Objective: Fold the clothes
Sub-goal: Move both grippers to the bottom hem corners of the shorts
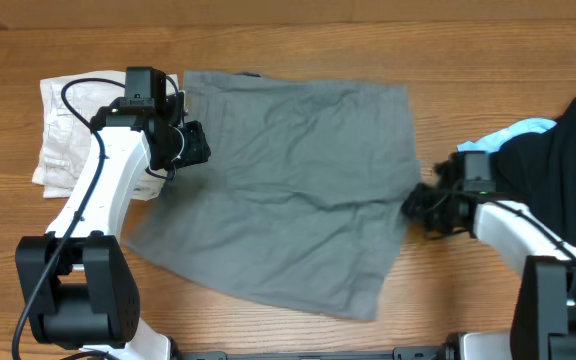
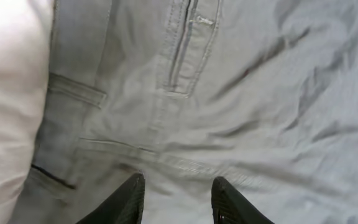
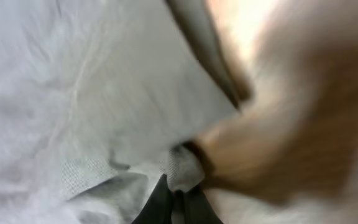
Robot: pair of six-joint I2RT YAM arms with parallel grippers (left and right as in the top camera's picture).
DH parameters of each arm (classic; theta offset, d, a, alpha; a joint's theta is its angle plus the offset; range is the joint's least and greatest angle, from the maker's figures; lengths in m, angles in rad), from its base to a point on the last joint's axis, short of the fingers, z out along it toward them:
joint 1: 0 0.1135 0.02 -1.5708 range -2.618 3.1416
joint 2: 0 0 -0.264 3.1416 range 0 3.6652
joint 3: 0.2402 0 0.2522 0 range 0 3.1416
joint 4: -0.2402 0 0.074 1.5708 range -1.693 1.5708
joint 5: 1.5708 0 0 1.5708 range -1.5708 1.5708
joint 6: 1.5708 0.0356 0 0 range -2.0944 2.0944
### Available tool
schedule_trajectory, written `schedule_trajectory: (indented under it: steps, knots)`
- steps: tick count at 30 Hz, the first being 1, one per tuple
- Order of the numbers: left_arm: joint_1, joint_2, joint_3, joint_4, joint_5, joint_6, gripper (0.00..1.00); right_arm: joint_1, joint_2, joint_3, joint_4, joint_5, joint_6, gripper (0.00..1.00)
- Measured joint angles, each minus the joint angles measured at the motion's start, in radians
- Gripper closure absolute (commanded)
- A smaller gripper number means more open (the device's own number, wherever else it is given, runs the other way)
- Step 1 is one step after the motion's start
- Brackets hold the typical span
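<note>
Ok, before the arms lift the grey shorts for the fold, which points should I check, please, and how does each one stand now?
1. Right jaws shut on the grey shorts' right edge: ok.
2. Left jaws gripping fabric: not ok, open over the shorts near the fly.
3. Shorts spread on the table: ok, some wrinkles.
4. Cream shorts free of the grey ones: cannot tell, the left arm hides the border.
5. Black garment apart from the grey shorts: ok.
</note>
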Motion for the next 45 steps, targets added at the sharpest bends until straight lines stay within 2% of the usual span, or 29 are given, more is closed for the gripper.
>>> schedule_trajectory:
  steps: [1, 3, 4, 7, 11, 16, 21, 25, 30, 37, 42, 43, 44, 45]
  knots:
    - [0.000, 0.000, 0.000, 0.000, 0.008, 0.008, 0.59, -0.026, 0.002, 0.013, 0.020, 0.006, 0.000, 0.93]
    - [0.000, 0.000, 0.000, 0.000, 0.024, 0.018, 0.58, -0.069, 0.002, 0.044, 0.048, 0.016, 0.003, 0.54]
    - [0.000, 0.000, 0.000, -0.001, 0.031, 0.020, 0.58, -0.084, 0.002, 0.059, 0.061, 0.022, 0.001, 0.47]
    - [0.000, 0.000, 0.000, -0.007, 0.045, 0.025, 0.57, -0.124, 0.002, 0.106, 0.043, 0.029, -0.001, 0.40]
    - [0.000, 0.000, 0.000, -0.045, 0.055, 0.049, 0.58, -0.167, 0.002, 0.162, -0.108, 0.004, -0.004, 0.40]
    - [0.000, 0.000, 0.010, -0.180, 0.057, 0.103, 0.58, -0.199, -0.011, 0.217, -0.405, -0.019, -0.030, 0.40]
    - [0.000, -0.003, 0.102, -0.342, 0.046, 0.150, 0.47, -0.189, -0.076, 0.219, -0.623, -0.022, -0.071, 0.39]
    - [0.000, -0.047, 0.166, -0.435, 0.043, 0.179, 0.39, -0.167, -0.128, 0.220, -0.705, -0.021, -0.089, 0.38]
    - [0.002, -0.183, 0.180, -0.558, 0.022, 0.191, 0.37, -0.157, -0.178, 0.220, -0.821, -0.012, -0.084, 0.36]
    - [0.015, -0.260, 0.188, -0.663, -0.073, 0.143, 0.33, -0.156, -0.193, 0.102, -0.748, -0.007, -0.039, 0.40]
    - [0.016, -0.260, 0.173, -0.656, -0.107, 0.122, 0.31, -0.127, -0.193, -0.038, -0.633, -0.055, -0.030, 0.48]
    - [0.019, -0.260, 0.160, -0.651, -0.113, 0.117, 0.30, -0.115, -0.193, -0.058, -0.607, -0.066, -0.025, 0.54]
    - [0.023, -0.260, 0.145, -0.644, -0.119, 0.115, 0.30, -0.097, -0.193, -0.084, -0.581, -0.076, -0.018, 0.74]
    - [0.032, -0.260, 0.121, -0.633, -0.128, 0.114, 0.29, -0.088, -0.193, -0.098, -0.564, -0.080, -0.022, 0.82]
